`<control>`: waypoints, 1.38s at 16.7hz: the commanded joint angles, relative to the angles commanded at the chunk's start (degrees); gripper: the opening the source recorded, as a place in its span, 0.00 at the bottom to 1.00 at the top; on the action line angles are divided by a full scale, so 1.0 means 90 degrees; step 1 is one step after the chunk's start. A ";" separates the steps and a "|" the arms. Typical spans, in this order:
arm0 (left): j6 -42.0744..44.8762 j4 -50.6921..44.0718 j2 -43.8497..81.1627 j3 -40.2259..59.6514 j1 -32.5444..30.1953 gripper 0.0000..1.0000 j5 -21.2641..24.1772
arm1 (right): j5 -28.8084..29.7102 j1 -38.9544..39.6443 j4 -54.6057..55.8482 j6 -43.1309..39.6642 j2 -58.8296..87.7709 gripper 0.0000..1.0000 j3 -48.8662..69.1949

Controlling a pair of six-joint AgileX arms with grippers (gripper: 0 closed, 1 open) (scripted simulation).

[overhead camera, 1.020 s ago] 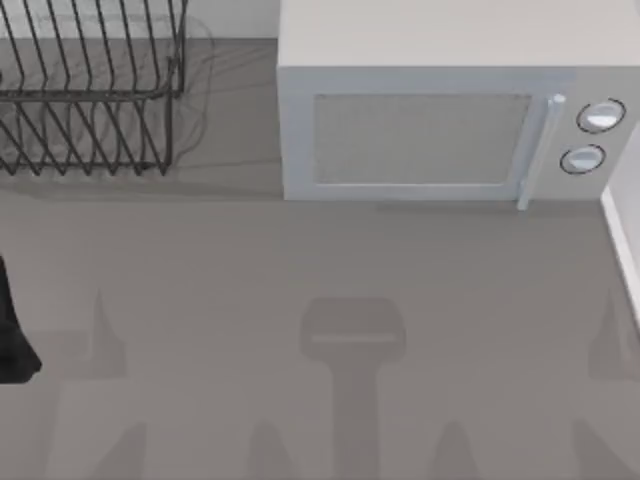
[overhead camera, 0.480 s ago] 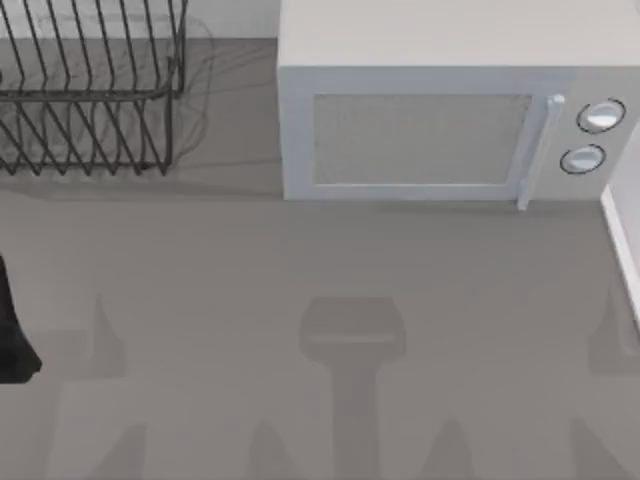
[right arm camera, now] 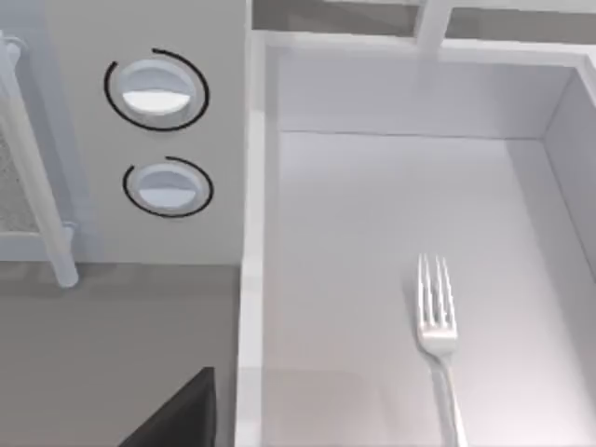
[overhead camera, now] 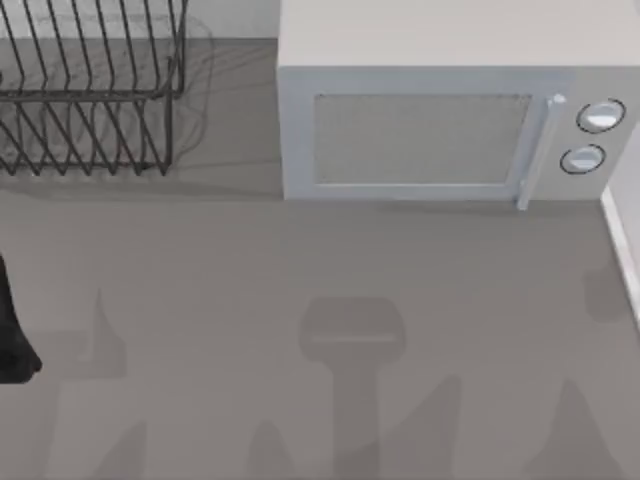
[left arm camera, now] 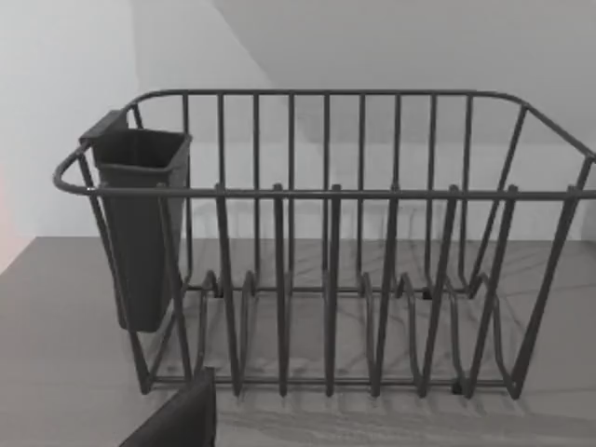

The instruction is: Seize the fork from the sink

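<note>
Beside the microwave (overhead camera: pixel 450 110), at the top view's right edge, a pale strip of the sink (overhead camera: pixel 622 245) rim runs down the counter (overhead camera: pixel 300 260). Left of the microwave stands the wire dish rack (overhead camera: pixel 90 90). A dark part of the left arm (overhead camera: pixel 12 335) sits at the left edge, well left of the microwave. Compared with a second ago, the shadows on the counter below the microwave's right end have shifted: the patch by the sink rim lies higher and slanted shapes fall near the bottom edge, while the left arm's dark part is unchanged.

From the left wrist, the dish rack (left arm camera: pixel 326 251) faces the camera, with a dark cutlery cup (left arm camera: pixel 140 223) hung on one end; a dark corner of the left gripper (left arm camera: pixel 177 419) shows, and I cannot tell its opening.

From the right wrist, the sink (right arm camera: pixel 256 233) lies just beside the microwave's two dials (right arm camera: pixel 158 88). The fork (right arm camera: pixel 438 326) lies flat on the basin floor, tines pointing toward the far wall. A dark corner of the right gripper (right arm camera: pixel 182 414) hovers over the counter beside the sink rim; its opening cannot be told.
</note>
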 joint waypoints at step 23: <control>0.0000 0.0000 0.0000 0.0000 0.0000 1.00 0.0000 | 0.0028 -0.1199 -0.5212 -0.1065 1.0204 1.00 0.8402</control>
